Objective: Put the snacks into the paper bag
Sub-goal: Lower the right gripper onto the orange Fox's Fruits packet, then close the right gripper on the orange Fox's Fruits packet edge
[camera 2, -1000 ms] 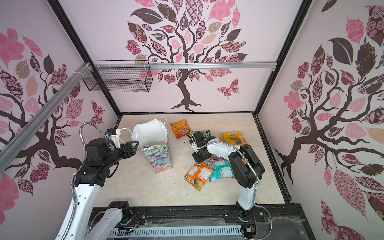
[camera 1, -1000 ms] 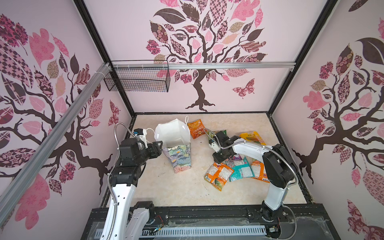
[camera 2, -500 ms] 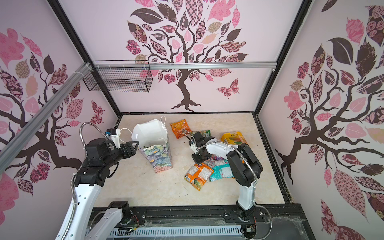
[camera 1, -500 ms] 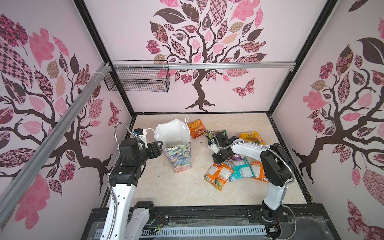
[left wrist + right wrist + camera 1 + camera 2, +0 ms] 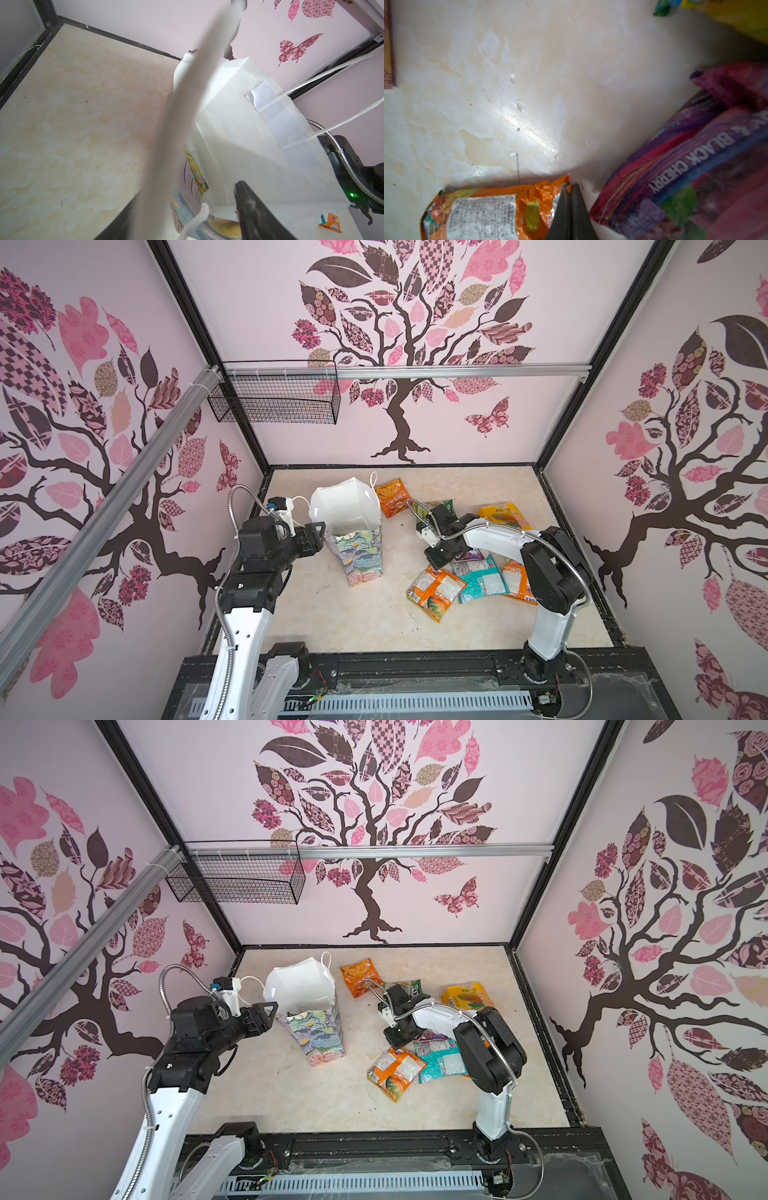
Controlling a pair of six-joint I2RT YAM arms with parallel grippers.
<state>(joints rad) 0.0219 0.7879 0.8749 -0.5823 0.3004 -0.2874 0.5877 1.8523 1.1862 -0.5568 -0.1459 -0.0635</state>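
The paper bag (image 5: pixel 358 556) (image 5: pixel 319 1036) stands upright at mid-left, its white mouth open. My left gripper (image 5: pixel 318 531) (image 5: pixel 187 199) is open, and its jaws straddle the bag's near wall (image 5: pixel 249 124), with one finger inside. Loose snacks lie to the right. They are an orange packet (image 5: pixel 392 499), a green one (image 5: pixel 438 506), a yellow one (image 5: pixel 505 516), a purple one (image 5: pixel 685 166), a teal one (image 5: pixel 482 578) and two orange-and-white ones (image 5: pixel 436 589) (image 5: pixel 483 209). My right gripper (image 5: pixel 435 563) (image 5: pixel 570 185) is low over the floor. It is shut on the corner of the left orange-and-white packet.
A black wire basket (image 5: pixel 274 393) hangs high on the back rail. Patterned walls close in three sides. Bare marbled floor (image 5: pixel 374 614) lies in front of the bag and the packets. The right arm's elbow (image 5: pixel 552 568) covers part of the packet pile.
My right gripper's jaws have closed on the corner of the left orange-and-white packet. The left arm and the bag have not moved.
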